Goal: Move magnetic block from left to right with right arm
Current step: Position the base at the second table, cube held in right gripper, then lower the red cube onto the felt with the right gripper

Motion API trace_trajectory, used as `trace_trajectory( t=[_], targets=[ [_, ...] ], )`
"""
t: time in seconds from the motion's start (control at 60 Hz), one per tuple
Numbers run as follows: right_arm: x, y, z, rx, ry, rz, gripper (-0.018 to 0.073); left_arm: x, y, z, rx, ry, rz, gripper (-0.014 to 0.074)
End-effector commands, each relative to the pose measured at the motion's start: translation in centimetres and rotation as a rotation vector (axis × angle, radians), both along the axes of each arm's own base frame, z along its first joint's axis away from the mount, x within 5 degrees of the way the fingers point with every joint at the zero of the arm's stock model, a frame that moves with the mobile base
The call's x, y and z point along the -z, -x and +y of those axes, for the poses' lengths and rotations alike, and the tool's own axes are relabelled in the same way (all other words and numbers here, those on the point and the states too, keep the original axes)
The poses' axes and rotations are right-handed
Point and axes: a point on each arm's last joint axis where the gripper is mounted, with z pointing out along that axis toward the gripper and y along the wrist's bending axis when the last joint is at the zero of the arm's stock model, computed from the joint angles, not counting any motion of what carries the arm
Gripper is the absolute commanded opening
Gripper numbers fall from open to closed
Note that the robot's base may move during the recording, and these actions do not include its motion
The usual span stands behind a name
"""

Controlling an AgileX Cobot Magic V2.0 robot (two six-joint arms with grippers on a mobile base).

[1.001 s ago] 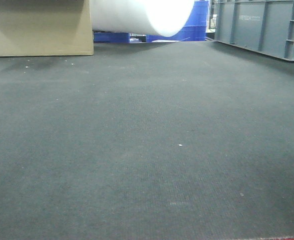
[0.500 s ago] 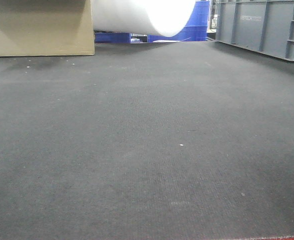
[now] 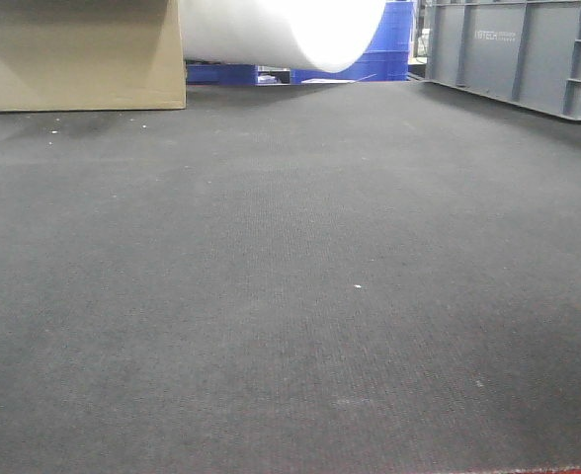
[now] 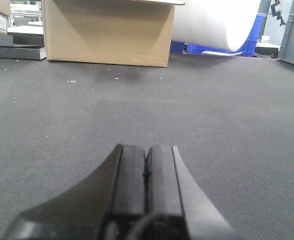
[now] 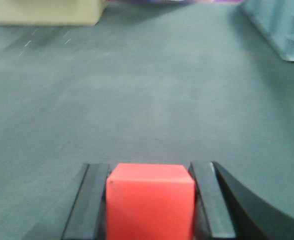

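Clamping the magnetic block point(image 5: 150, 200) between its fingers, the right gripper point(image 5: 150, 202) — left gripper point(image 4: 146, 175) pressed together, holding nothing.

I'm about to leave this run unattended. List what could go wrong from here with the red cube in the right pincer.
1. The magnetic block sits between the right pincer fingers, with its front face at their tips; a shallow hold may slip during travel.
2. The right wrist view is blurred, hinting at motion; a jolt could loosen the cube.
3. The front view doesn't show the right pincer, so the drop itself might go unseen there.
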Motion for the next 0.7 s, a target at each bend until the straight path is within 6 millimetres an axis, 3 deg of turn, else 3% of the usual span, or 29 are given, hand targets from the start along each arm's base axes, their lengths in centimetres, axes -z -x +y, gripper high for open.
trace_trajectory(
  t=[0.0,0.2,0.434,0.567,0.684],
  targets=[
    [-2.6,-3.0,1.8,-0.074,-0.005,-0.093,0.0141,-0.6,0.2,0.0,-0.001,0.014,-0.095,-0.0116],
    [-3.6,-9.9,5.5,-0.146,-0.039,0.031,0.0141,-0.6,0.2,0.0,-0.001,0.014,-0.095,-0.0116],
    [-2.3,-17.0,11.1,-0.257,0.037,0.156,0.0141,-0.6,0.2,0.0,-0.001,0.014,-0.095,-0.0116],
    [0.6,-20.5,14.5,-0.299,0.079,0.253,0.0141,-0.6,0.2,0.0,-0.001,0.014,-0.095,-0.0116],
    [3.7,-23.1,16.3,-0.303,0.110,0.333,0.0141,-0.6,0.2,0.0,-0.001,0.014,-0.095,-0.0116]
  ],
)
